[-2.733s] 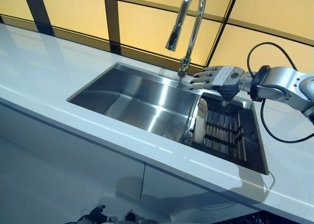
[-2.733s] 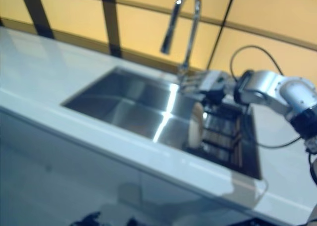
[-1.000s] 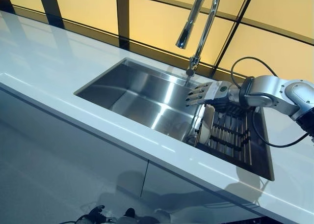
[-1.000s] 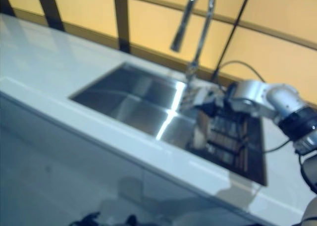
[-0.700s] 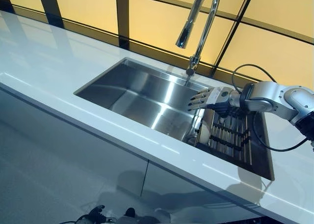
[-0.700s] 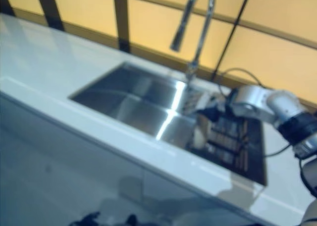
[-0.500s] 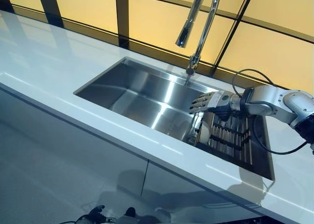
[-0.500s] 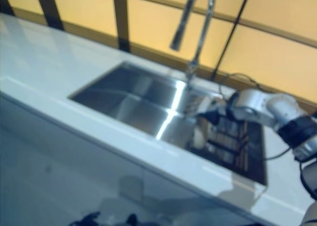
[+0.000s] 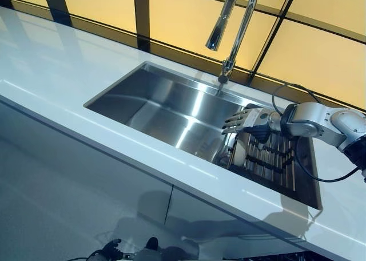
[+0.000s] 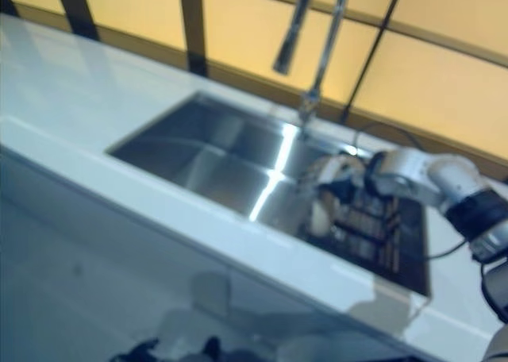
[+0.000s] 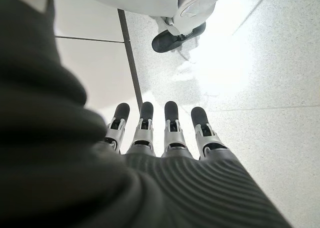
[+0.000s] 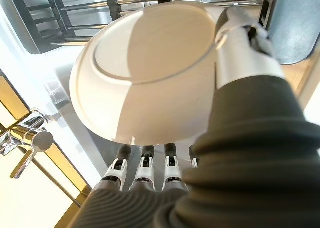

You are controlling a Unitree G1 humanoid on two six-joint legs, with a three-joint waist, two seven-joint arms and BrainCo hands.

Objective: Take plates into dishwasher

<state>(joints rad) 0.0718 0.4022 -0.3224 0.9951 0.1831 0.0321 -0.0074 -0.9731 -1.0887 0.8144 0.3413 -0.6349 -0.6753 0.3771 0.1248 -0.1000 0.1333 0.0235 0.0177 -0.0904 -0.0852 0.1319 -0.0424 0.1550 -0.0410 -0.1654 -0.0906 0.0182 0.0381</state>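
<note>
A white plate (image 9: 238, 152) stands on edge at the left end of a dark dish rack (image 9: 277, 161) in the right part of the steel sink (image 9: 160, 103). My right hand (image 9: 250, 119) is at the plate's top edge. In the right wrist view the plate (image 12: 150, 68) lies between the straight fingers (image 12: 146, 169) behind it and the thumb (image 12: 240, 35) resting on its rim. The fingers are not curled round it. My left hand (image 11: 167, 133) hangs low over the floor with its fingers straight and holds nothing.
A tall curved tap (image 9: 235, 20) stands behind the sink, close to my right hand. The white countertop (image 9: 51, 66) runs round the sink. A yellow panelled wall (image 9: 183, 12) is behind it. Cabinet fronts (image 9: 86, 181) are below the counter.
My right hand has come down from beside the tap's base to the plate's top edge, with the plate now between fingers and thumb. The camera has shifted a little.
</note>
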